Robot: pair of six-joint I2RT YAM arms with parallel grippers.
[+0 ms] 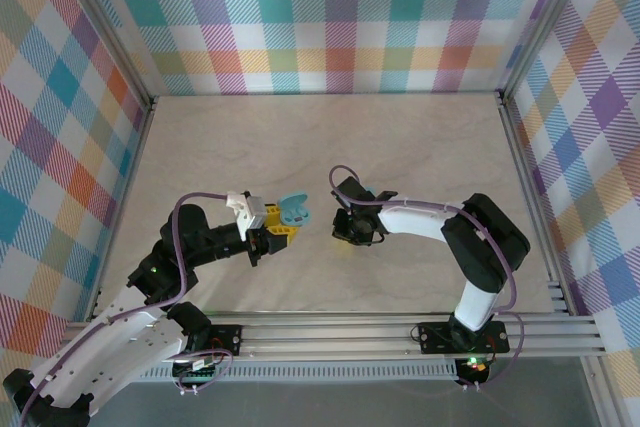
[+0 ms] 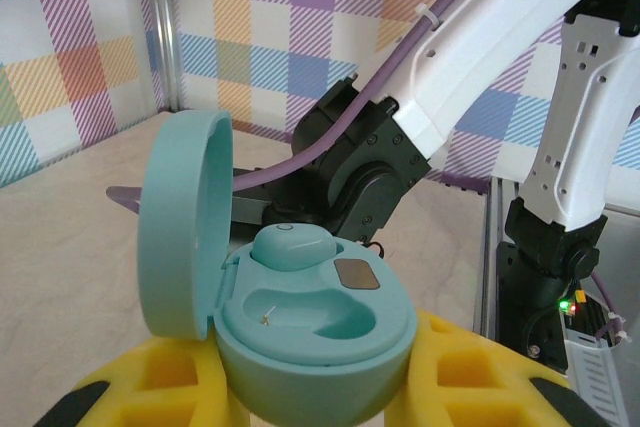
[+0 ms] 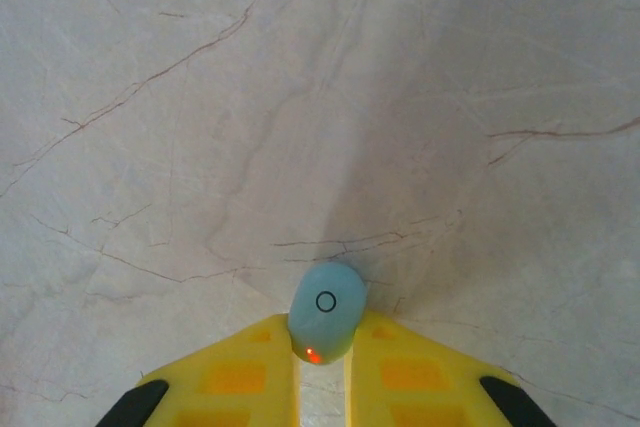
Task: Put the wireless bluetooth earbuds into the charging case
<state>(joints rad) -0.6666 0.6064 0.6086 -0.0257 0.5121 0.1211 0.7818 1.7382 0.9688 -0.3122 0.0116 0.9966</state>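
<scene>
Plainly, the left gripper [image 2: 315,392] is clamped on the charging case [image 2: 320,347], its yellow fingers [image 2: 150,382] pressed against the rounded base at the bottom centre of the left wrist view; the case is a pale teal pebble, its lid [image 2: 180,227] standing open at the left of the frame; one earbud [image 2: 290,245] sits in the far well, a smooth teal dome with a small ring mark on top; the near well [image 2: 315,312] shows a tiny gold contact; a brown square patch [image 2: 357,274] lies just beside the seated bud.

From the right wrist, the right gripper [image 3: 322,352] pinches a second earbud [image 3: 326,309] between its yellow fingertips [image 3: 270,347] at the lower centre of the frame, over the marbled table [image 3: 300,97]; whether it touches the table I cannot tell; it is a pale blue-grey oval with a black circle on it and a red light glowing at its lower end.

From above, both grippers stand near each other at mid-frame, the open case to the left.
</scene>
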